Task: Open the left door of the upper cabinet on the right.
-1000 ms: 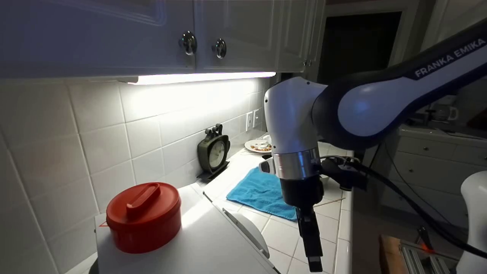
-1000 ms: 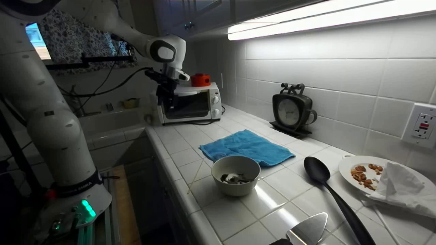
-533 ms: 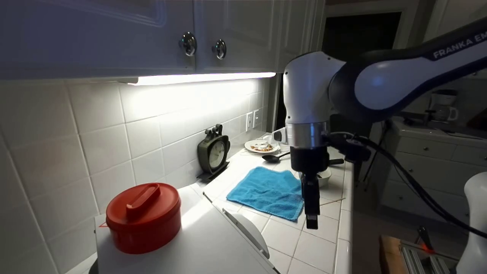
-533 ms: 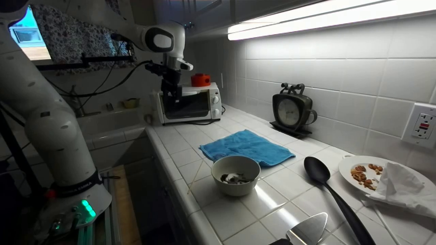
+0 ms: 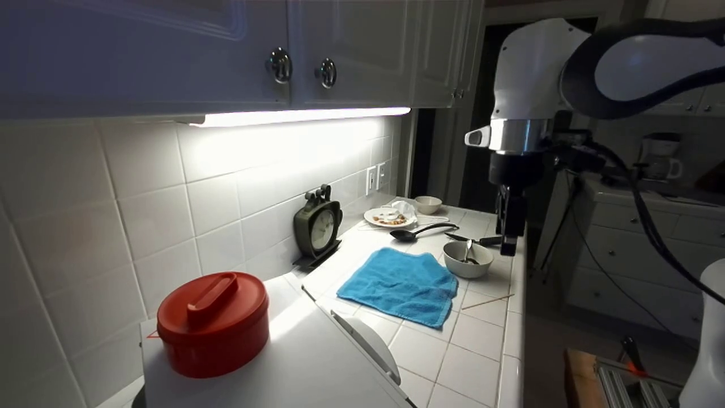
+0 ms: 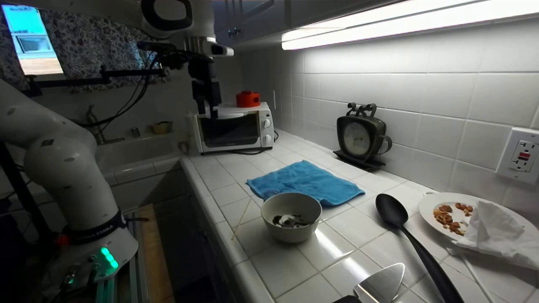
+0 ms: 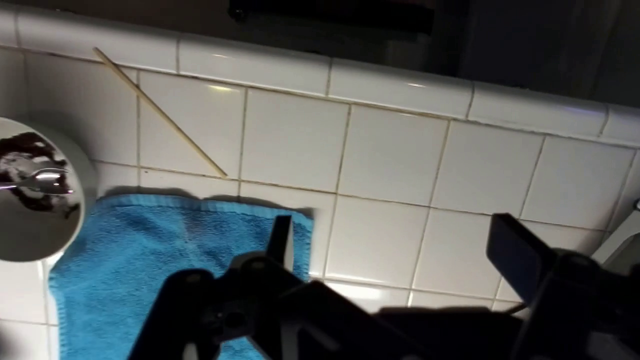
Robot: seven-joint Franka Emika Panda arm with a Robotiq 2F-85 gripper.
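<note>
The upper cabinet (image 5: 471, 45) is the narrow far end unit in an exterior view. Its left door (image 5: 435, 54) looks shut, with a small silver knob (image 5: 454, 93) near its lower corner. In another exterior view I cannot make out this unit. My gripper (image 5: 509, 249) points down in front of the counter edge, well below and apart from the cabinet. It also shows in an exterior view (image 6: 208, 113) in front of the toaster oven. In the wrist view, the gripper (image 7: 392, 217) has its fingers wide apart with nothing between them.
A bluish cabinet pair (image 5: 279, 65) with two close knobs is nearer. Below stand a red pot (image 5: 214, 326) on a white toaster oven (image 6: 233, 130), a dark clock (image 6: 360, 136), a blue towel (image 6: 303, 181), a bowl (image 6: 291, 233), a black spoon (image 6: 391, 210) and a plate (image 6: 431, 219).
My gripper has risen and drawn away from the counter, moving up and right in an exterior view. The bowl it covered now shows. The cabinet doors have not moved.
</note>
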